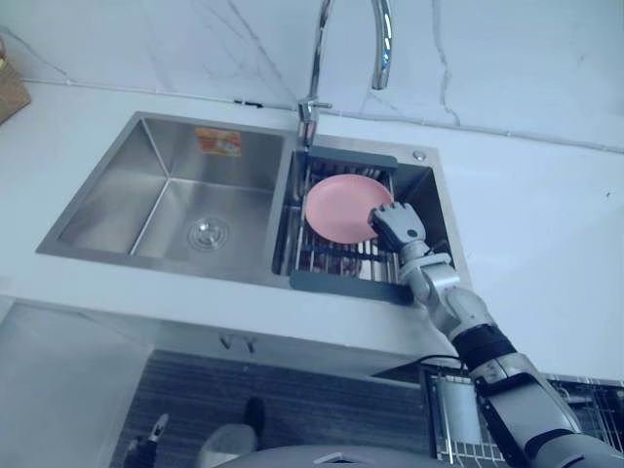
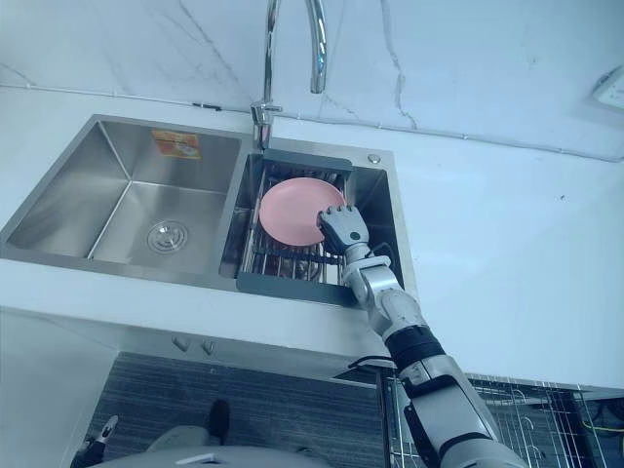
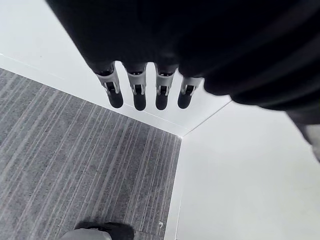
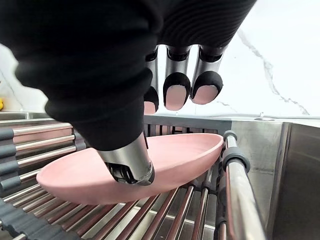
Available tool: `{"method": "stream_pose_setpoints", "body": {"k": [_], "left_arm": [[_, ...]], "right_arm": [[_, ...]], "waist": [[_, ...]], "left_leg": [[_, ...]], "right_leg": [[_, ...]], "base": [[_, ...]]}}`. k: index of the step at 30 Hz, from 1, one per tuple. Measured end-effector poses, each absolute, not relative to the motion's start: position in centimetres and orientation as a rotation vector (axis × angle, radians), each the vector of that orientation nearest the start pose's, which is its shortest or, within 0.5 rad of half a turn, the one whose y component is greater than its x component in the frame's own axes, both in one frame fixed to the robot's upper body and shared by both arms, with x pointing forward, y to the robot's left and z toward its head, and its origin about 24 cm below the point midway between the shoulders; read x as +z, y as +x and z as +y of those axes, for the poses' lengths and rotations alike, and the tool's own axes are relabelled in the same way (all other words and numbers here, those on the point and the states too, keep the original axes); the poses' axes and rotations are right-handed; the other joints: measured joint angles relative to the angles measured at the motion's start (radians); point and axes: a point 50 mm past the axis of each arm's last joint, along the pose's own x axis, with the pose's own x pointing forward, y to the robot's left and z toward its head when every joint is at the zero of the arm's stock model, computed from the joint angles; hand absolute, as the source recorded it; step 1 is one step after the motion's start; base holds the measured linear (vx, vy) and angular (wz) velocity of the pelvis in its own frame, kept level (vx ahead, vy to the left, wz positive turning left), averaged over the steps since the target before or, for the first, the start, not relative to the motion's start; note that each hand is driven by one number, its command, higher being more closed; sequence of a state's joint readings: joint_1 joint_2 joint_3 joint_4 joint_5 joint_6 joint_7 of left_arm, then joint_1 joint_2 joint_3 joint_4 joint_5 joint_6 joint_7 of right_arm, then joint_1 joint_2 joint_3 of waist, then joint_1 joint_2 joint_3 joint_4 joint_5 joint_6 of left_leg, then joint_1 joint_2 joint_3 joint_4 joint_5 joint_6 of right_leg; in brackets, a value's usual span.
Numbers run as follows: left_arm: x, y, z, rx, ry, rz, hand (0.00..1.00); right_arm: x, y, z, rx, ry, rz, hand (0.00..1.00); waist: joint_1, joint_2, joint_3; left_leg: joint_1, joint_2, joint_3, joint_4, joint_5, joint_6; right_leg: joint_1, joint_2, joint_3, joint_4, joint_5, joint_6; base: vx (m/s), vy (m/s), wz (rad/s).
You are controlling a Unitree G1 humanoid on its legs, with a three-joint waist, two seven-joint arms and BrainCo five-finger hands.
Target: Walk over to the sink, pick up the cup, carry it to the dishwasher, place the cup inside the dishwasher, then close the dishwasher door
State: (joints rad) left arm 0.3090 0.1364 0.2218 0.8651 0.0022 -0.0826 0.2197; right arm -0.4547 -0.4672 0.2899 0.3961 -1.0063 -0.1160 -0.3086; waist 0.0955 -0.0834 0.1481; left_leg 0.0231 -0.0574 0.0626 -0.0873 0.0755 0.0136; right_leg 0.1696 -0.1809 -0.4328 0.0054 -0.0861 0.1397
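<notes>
From the head views I see my right hand [image 1: 398, 226] reaching into the right basin of the sink [image 1: 166, 146], over the near right edge of a pink plate [image 1: 336, 210]. The plate lies on a dark-framed rack [image 1: 346, 283] of metal bars that sits in that basin, just below the tap [image 1: 317, 58]. The left basin lies to the left, and the white desk [image 1: 546, 224] runs round the sink. My right wrist view adds what the head cannot: the fingers [image 4: 176, 92] are curled in, closed, just above the plate's far side. The thumb [image 4: 130, 162] sits in front of its near rim, and I cannot tell whether it touches. My left wrist view shows the left hand [image 3: 145, 87] with straight, released fingers hanging over grey striped floor [image 3: 75, 165]. A wire basket [image 2: 526, 419] shows near right, below the desk edge.
</notes>
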Motion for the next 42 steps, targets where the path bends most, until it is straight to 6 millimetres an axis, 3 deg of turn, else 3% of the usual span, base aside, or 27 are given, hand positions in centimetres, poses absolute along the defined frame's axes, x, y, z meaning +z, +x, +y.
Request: {"method": "stream_pose_setpoints", "body": {"k": [4,5,9,19,36,42], "left_arm": [[-14.5,3.9,25.3,0.554,0.177,1.057,0.0],[-14.5,3.9,25.3,0.554,0.177,1.058,0.0],[-14.5,3.9,25.3,0.554,0.176,1.058,0.0],[-14.5,3.8,25.5,0.567,0.173,1.057,0.0],[-14.5,3.7,25.4,0.566,0.172,1.068,0.0],[-14.6,3.6,25.4,0.564,0.171,1.078,0.0]], "right_arm": [[10.0,32.7,-16.3,0.031,-1.457,-0.481,1.0],[10.1,32.7,-16.1,0.033,-1.431,-0.482,0.0],[9.8,32.4,-15.6,0.129,-1.366,-0.442,0.0],[9.5,32.3,-15.0,0.269,-1.397,-0.368,0.0],[8.5,32.1,-14.6,0.31,-1.604,-0.363,0.0],[8.6,33.1,-15.3,0.275,-1.669,-0.319,0.0]], "waist": [[-0.007,0.0,0.0],[-0.007,0.0,0.0],[-0.013,0.0,0.0],[-0.016,0.0,0.0],[-0.012,0.0,0.0],[-0.007,-0.002,-0.002]], "left_leg": [[0.004,0.001,0.01,0.0,0.0,0.0],[0.006,0.002,0.013,0.0,0.0,0.0],[0.008,0.003,0.015,0.0,-0.005,-0.004],[0.005,-0.002,0.016,0.0,-0.006,0.005],[0.008,-0.001,0.016,0.0,-0.005,0.006],[0.008,-0.002,0.013,0.0,-0.004,0.007]], "right_leg": [[0.0,0.0,0.007,0.001,0.0,0.0],[0.001,0.0,0.009,0.001,0.0,0.0],[0.0,0.0,0.011,0.003,0.0,0.0],[-0.002,-0.003,0.016,-0.004,0.001,0.0],[0.0,-0.003,0.012,0.0,0.001,0.0],[0.001,-0.003,0.006,-0.001,0.001,0.0]], "base": [[-0.02,-0.022,-0.05],[-0.04,-0.016,-0.06],[-0.04,-0.014,-0.02],[0.01,-0.008,-0.01],[0.0,0.0,0.0],[0.0,0.0,0.0]]}}
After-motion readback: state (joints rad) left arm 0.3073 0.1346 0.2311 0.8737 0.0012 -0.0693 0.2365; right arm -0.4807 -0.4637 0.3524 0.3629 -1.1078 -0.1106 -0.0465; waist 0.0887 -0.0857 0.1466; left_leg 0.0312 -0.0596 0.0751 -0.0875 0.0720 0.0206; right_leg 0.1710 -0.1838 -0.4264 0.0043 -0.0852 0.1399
